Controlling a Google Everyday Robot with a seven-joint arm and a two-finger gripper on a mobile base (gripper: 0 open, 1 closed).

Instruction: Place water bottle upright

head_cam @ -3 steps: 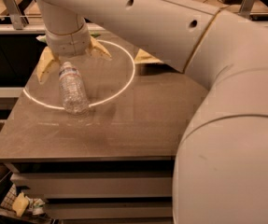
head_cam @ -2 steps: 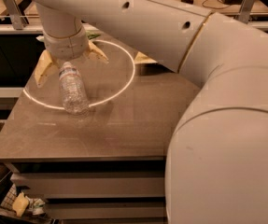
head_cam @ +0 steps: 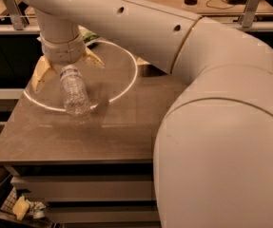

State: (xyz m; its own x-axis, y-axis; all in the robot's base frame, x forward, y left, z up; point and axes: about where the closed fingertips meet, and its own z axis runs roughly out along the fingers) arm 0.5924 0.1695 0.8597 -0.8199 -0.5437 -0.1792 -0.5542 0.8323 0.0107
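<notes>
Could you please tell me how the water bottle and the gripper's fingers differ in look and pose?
The water bottle is clear and crinkly; the fingers of the gripper are opaque tan. The bottle is one rounded body; the fingers are two pointed wedges, splayed open either side of its top. Both are over the table.

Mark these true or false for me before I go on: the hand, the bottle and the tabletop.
1. The hand is over the far left part of the table, directly above the water bottle. True.
2. Its fingers are clamped on the bottle. False: they are spread wide, clear of it on both sides.
3. The bottle lies flat on its side. False: its cap end is up at the hand and its base is down, slightly tilted.
4. A bright ring of light shows on the tabletop. True.
</notes>
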